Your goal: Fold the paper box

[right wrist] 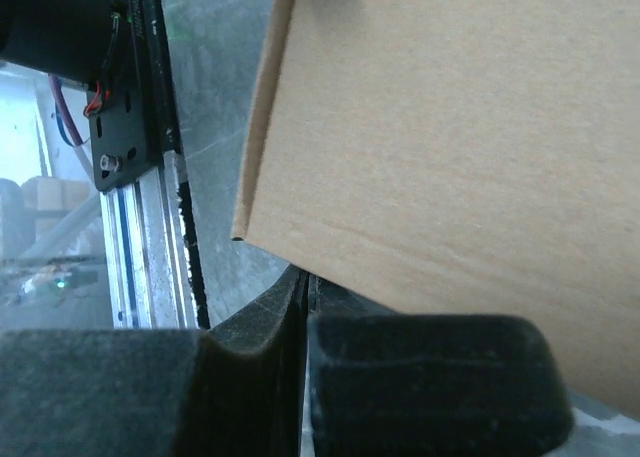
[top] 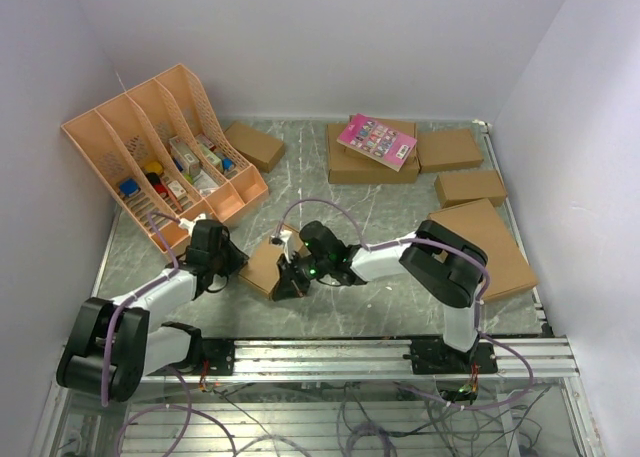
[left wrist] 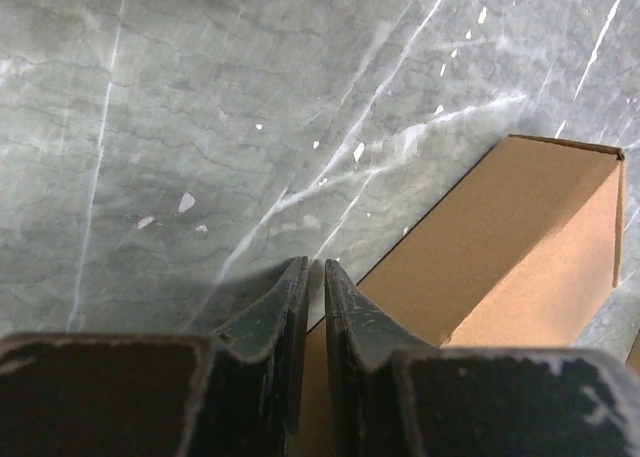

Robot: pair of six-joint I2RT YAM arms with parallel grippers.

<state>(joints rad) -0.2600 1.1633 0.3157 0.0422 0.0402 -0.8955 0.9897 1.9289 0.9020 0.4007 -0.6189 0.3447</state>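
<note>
The paper box [top: 262,263] is plain brown cardboard, lying on the marble table between my two grippers. My left gripper [top: 240,260] is at its left side. In the left wrist view the jaws [left wrist: 315,269] stand a narrow slit apart with nothing between them, the tips over the table beside the box's long edge [left wrist: 500,247]. My right gripper [top: 284,281] is at the box's near right edge. In the right wrist view its fingers [right wrist: 305,277] are pressed together, and a cardboard panel [right wrist: 450,127] hides their tips.
An orange file organizer [top: 160,147] with small items stands at the back left. Brown boxes lie along the back and right: a small one [top: 255,145], one bearing a pink card [top: 377,140], two more [top: 450,149] [top: 470,187] and a large flat one [top: 490,242]. A metal rail [top: 380,355] runs along the near edge.
</note>
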